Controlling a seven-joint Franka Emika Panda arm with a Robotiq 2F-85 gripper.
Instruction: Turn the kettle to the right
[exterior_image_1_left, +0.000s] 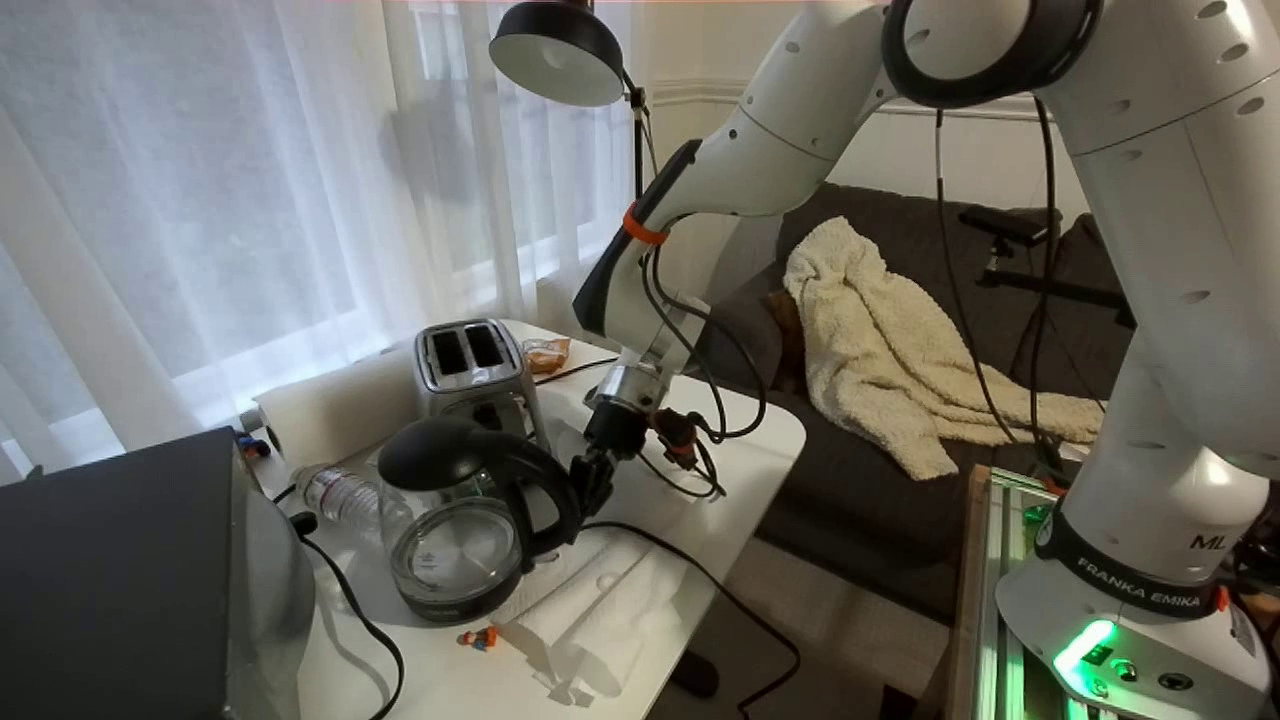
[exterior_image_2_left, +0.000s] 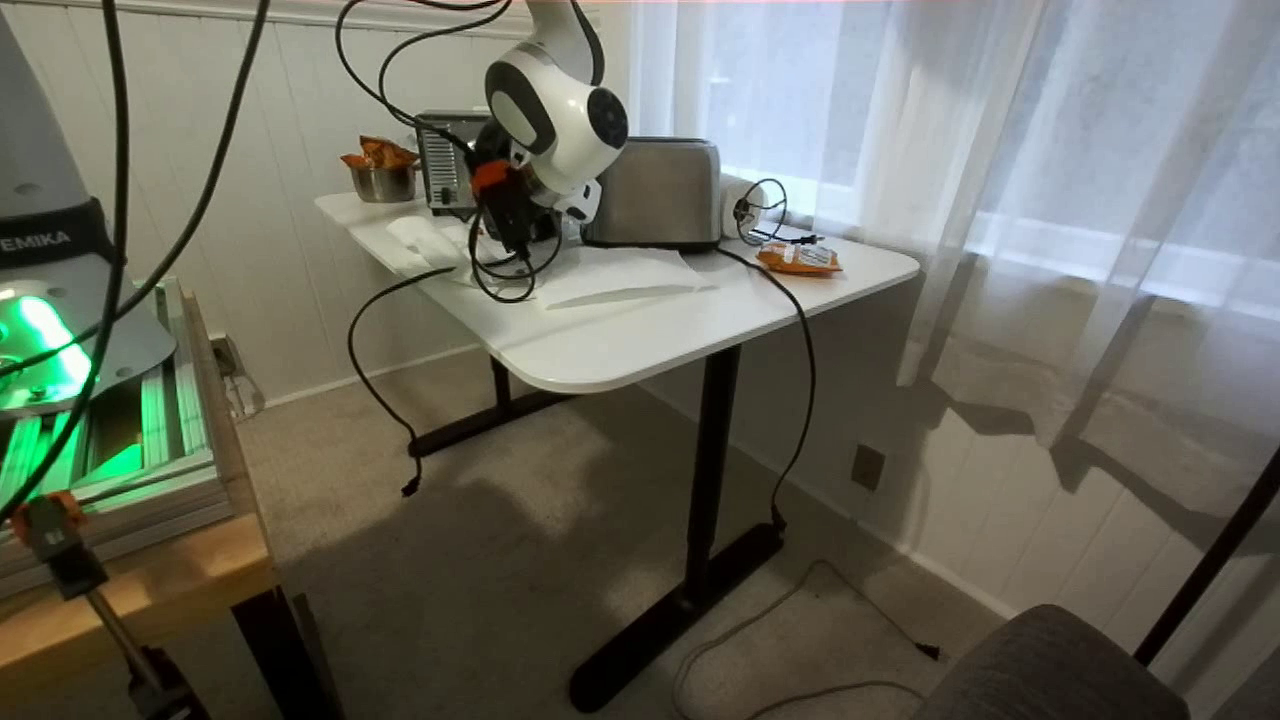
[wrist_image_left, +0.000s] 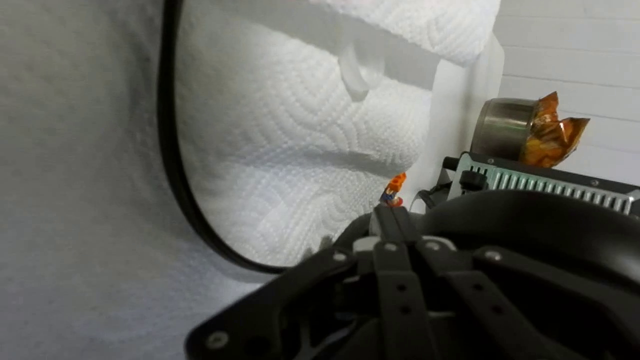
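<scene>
One gripper (wrist_image_left: 392, 212), jaws clenched empty, stood just beside the handle (exterior_image_1_left: 543, 467); pushing too high could have tipped the kettle (exterior_image_1_left: 455, 550) over.

A home, apparently its living room: a dark brown fabric sofa (exterior_image_1_left: 850, 520) with a fluffy cream blanket (exterior_image_1_left: 870, 330) over it, sheer white curtains (exterior_image_1_left: 200, 180), black dome-shaded lamp (exterior_image_1_left: 560, 60), beige carpet (exterior_image_2_left: 450, 570).

The white arm (exterior_image_1_left: 1180, 230), lettered FRANKA EMIKA, has black cables (exterior_image_1_left: 764, 392) and a black end effector (wrist_image_left: 393, 220).
</scene>
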